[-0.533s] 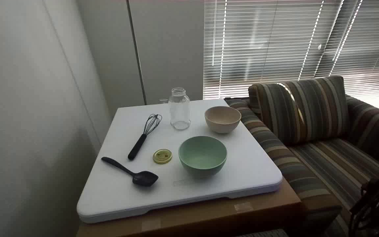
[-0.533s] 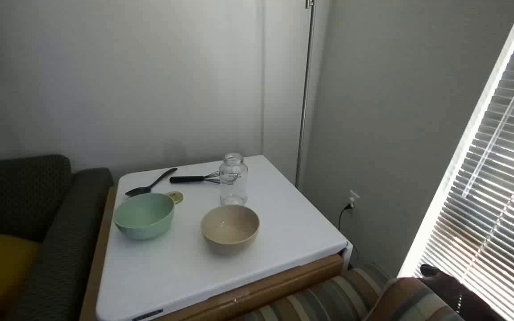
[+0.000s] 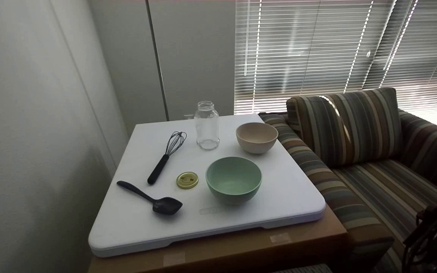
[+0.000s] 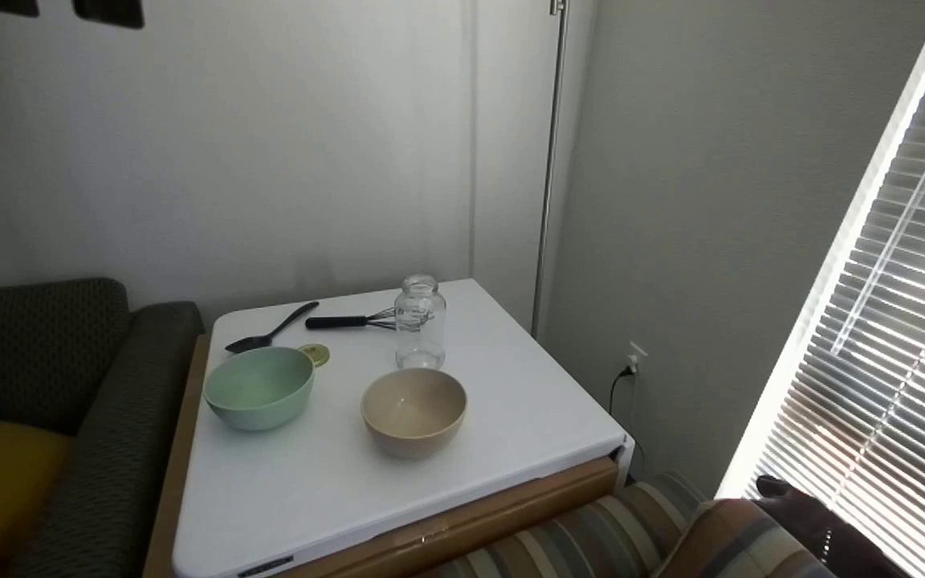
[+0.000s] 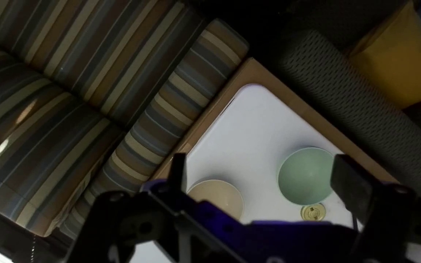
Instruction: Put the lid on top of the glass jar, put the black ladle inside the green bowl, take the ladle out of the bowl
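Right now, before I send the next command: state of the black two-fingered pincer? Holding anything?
Black two-fingered pincer: open wide, holding nothing.

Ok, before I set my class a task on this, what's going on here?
Nothing is being handled: the robot's open claw hangs empty. The glass jar stands upright and uncovered; the gold lid lies beside the green bowl. The black ladle lies on the white tabletop, outside that bowl.
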Action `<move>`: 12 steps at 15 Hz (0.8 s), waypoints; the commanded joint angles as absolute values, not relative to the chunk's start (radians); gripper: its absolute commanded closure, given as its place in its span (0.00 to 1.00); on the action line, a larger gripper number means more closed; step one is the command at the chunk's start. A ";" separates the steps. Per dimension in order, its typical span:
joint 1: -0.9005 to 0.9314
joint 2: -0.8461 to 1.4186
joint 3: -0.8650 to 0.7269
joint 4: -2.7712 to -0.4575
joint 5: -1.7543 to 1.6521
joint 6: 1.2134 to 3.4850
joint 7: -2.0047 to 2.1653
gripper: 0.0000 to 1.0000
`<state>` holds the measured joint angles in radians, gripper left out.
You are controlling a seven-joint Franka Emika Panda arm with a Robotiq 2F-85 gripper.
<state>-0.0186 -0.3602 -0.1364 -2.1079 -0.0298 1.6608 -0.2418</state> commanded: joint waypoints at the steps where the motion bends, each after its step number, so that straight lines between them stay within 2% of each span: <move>1: -0.003 -0.291 -0.103 -2.114 -0.036 1.667 -0.281 0.00; 6: 0.041 -0.176 -0.050 -2.106 -0.027 1.672 -0.339 0.00; 12: 0.074 -0.022 0.015 -2.092 -0.002 1.814 -0.310 0.00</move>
<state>0.0708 -0.1014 -0.0067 -2.1193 -0.0277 1.7465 -0.3146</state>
